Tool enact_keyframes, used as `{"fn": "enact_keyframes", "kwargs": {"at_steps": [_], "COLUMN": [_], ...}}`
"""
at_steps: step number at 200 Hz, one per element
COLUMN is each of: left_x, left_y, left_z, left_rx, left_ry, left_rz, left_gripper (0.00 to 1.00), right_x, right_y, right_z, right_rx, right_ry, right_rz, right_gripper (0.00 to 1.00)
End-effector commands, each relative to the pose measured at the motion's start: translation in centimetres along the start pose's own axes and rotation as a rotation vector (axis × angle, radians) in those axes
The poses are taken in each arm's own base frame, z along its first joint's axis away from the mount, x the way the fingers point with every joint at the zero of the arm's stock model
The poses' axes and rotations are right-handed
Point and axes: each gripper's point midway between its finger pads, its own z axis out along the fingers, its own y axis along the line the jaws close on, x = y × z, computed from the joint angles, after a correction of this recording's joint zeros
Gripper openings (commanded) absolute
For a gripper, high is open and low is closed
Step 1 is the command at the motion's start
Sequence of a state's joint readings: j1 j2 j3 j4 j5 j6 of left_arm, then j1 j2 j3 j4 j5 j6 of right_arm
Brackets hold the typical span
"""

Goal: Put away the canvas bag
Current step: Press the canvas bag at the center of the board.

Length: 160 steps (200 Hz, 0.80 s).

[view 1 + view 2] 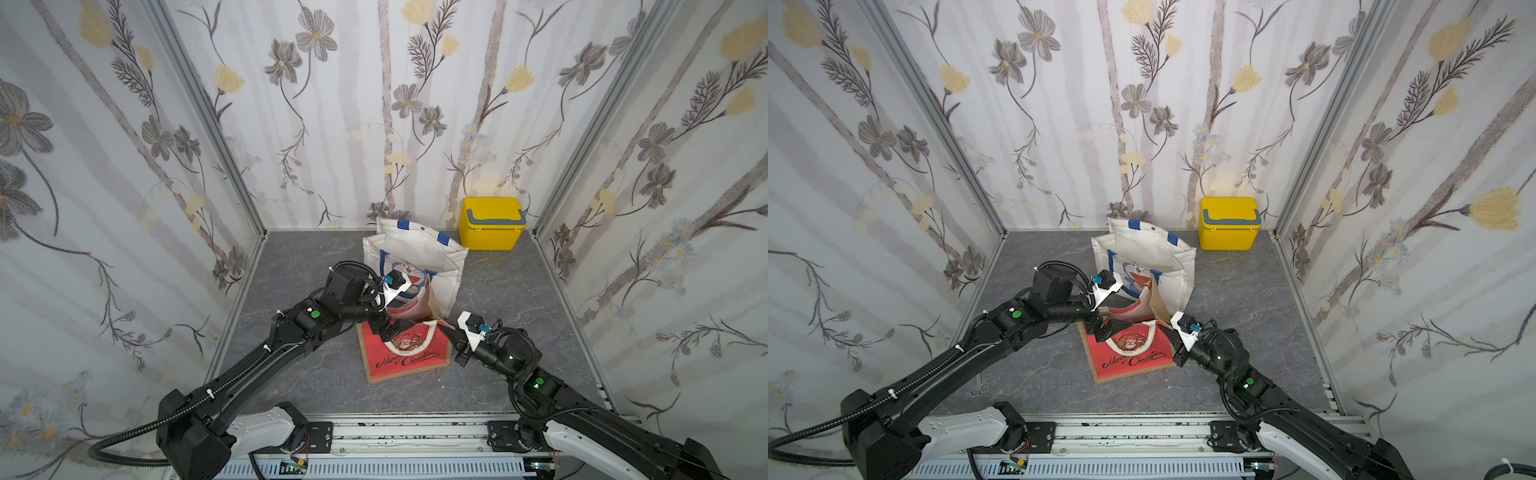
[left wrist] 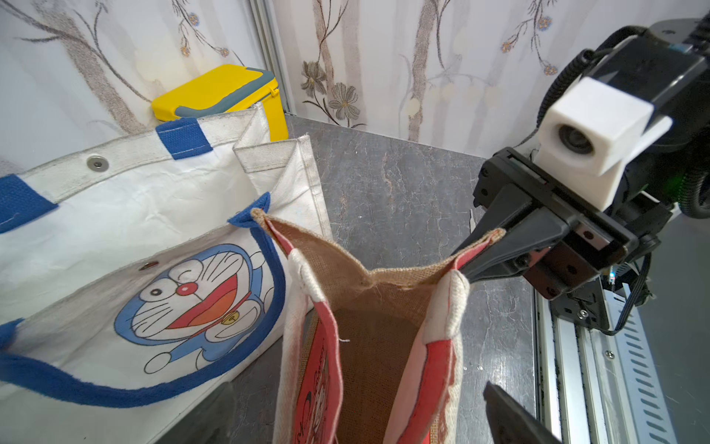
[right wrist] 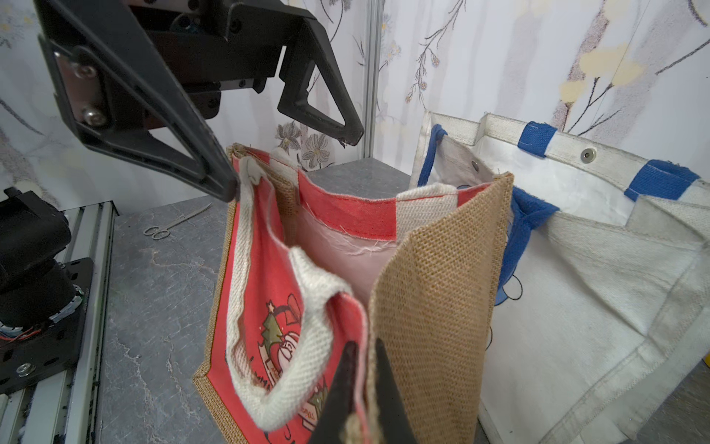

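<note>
The red Christmas canvas bag [image 1: 409,359] with burlap sides stands on the grey floor, its mouth held open. My right gripper [image 3: 361,384] is shut on the bag's rim at a burlap side panel; the left wrist view shows it [image 2: 474,261] pinching that corner. My left gripper [image 2: 359,417] is open, its fingers standing either side of the bag's opposite end and holding nothing. In the right wrist view one left fingertip [image 3: 224,190] touches the rim by the white handle [image 3: 307,284]. Both grippers [image 1: 392,328] [image 1: 442,328] meet over the bag in both top views.
A white tote [image 1: 419,253] with blue handles and a cartoon cat print stands open right behind the red bag. A yellow lidded box [image 1: 490,224] sits in the back right corner. Small scissors [image 1: 980,388] lie near the front left. Patterned walls enclose three sides.
</note>
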<state>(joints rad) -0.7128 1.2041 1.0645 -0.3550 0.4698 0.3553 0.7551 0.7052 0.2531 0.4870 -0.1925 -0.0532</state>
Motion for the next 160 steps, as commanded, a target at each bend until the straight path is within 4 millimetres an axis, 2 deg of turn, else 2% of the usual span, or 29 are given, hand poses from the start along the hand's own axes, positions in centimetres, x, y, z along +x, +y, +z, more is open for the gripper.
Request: {"fn": "enact_keyframes", "kwargs": {"at_steps": [1,14,42,67,72,83,95,112,128,147,160], "left_x": [1.7,2.4,1.9,1.9,1.8,1.7,1.7,1.6,1.6,2.2,2.7], "left_y": [0.0,0.2,0.9,0.8,0.6,0.6,0.7,0.6,0.4,0.1,0.1], "left_z": [1.2,2.3,3.8,5.4,5.6,6.0,6.2,6.2,6.0,5.8,5.7], "left_rx": [0.01,0.017,-0.027,-0.042,-0.033,-0.03,-0.028,-0.026,-0.018,-0.014,-0.018], "left_ry": [0.084,0.115,0.111,0.142,0.144,0.144,0.146,0.145,0.14,0.142,0.142], "left_rz": [0.012,0.002,0.044,0.113,0.125,0.138,0.149,0.154,0.154,0.154,0.159], "left_gripper": [1.0,1.0,1.0,1.0,0.99,0.88,0.7,0.57,0.38,0.32,0.3], "right_x": [-1.2,-1.3,-1.1,-1.2,-1.3,-1.4,-1.4,-1.1,-1.0,-1.8,-2.6], "right_y": [0.6,0.7,1.1,2.5,2.7,3.1,3.1,2.5,2.2,2.1,2.2], "right_z": [-0.1,-0.1,-0.1,-0.3,-0.3,-0.3,-0.2,0.0,0.0,-0.2,-0.7], "right_rx": [-0.039,-0.043,-0.071,-0.151,-0.164,-0.186,-0.189,-0.162,-0.154,-0.159,-0.162], "right_ry": [-0.037,-0.038,-0.037,-0.049,-0.051,-0.054,-0.053,-0.041,-0.033,-0.053,-0.083], "right_rz": [0.007,0.009,0.011,0.016,0.018,0.018,0.018,0.015,0.019,0.024,0.024], "right_gripper": [0.0,0.0,0.0,0.0,0.03,0.06,0.06,0.06,0.08,0.28,0.33]}}
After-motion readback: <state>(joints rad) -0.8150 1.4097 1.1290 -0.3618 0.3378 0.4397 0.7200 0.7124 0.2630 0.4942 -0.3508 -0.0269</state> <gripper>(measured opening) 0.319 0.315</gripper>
